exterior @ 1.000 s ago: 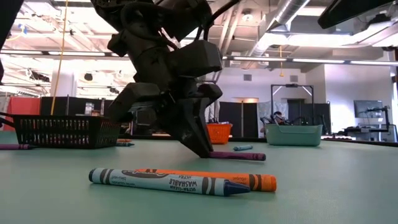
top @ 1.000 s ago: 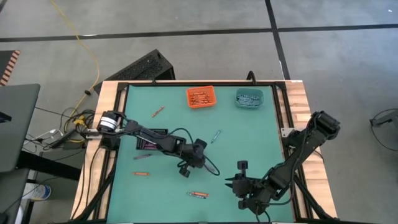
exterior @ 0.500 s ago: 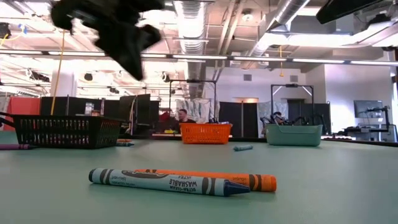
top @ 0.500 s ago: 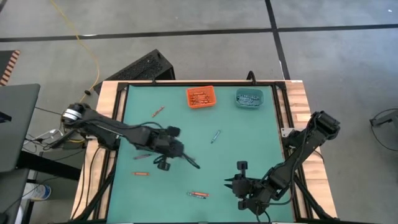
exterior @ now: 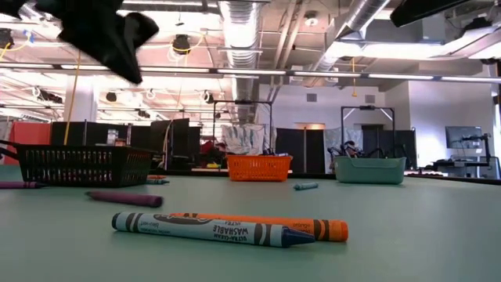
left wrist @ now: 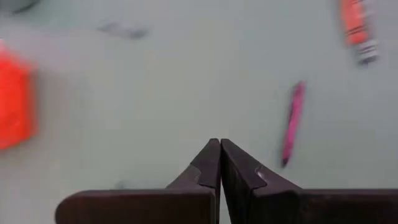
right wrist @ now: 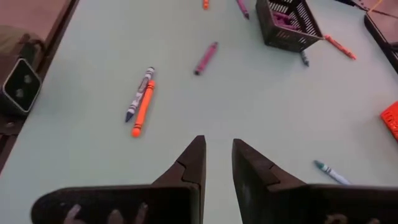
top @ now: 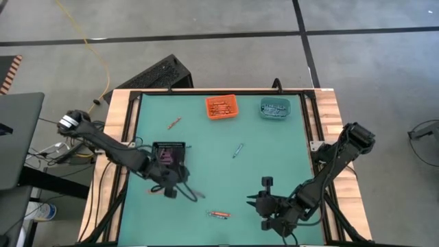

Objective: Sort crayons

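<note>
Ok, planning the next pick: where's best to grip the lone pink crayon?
Grip the pink crayon at its middle, coming straight down and closing across its width. It lies flat on the table with nothing touching it, so both long sides look free.

"ULTRA-CLEAN WASHABLE" on blue crayon (exterior: 211, 229)

The left gripper (left wrist: 220, 163) hangs at eight o'clock, fingers pressed together. The right gripper (right wrist: 217, 163) rests at five o'clock, fingers slightly apart.
</note>
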You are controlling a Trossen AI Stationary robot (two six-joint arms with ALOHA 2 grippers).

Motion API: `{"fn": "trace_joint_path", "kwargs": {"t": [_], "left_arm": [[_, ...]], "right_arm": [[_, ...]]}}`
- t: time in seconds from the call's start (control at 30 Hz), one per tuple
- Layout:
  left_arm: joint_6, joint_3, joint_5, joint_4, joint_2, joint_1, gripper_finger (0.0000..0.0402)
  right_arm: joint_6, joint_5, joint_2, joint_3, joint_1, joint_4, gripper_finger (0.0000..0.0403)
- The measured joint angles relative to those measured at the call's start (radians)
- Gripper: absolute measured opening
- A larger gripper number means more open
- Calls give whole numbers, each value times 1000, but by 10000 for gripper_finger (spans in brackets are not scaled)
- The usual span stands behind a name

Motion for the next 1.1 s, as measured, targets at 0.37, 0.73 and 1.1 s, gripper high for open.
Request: {"fn": "trace_joint_path", "kwargs": {"t": [0.37, 0.73, 1.1], "left_arm": [[-25, -260, 234, 555, 174, -126, 14], [-37, -257, 167, 730, 417, -211, 126], [-31, -252, 245, 690, 444, -174, 28]], "right_arm": [[-19, -14, 0, 0, -42, 10, 72], [-19, -20, 0, 0, -55, 14, 72], [-19, -21, 0, 0, -54, 15, 72]]}}
